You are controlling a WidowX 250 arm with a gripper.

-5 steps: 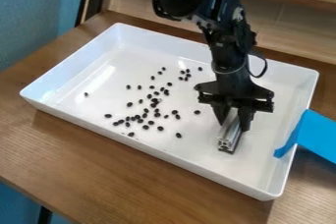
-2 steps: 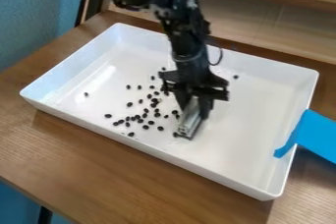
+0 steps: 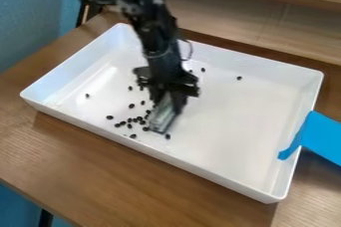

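the tool, closed as far as the metal bar lets it, holds it low by black beans; tray walls fence them in.

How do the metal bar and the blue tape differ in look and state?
The metal bar is silvery-grey; the blue tape is vivid blue. The bar is held by the gripper inside the tray; the tape hangs over its rim.

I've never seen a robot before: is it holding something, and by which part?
Yes, the pincer holds a metal bar by its upper part, lower end angled down.
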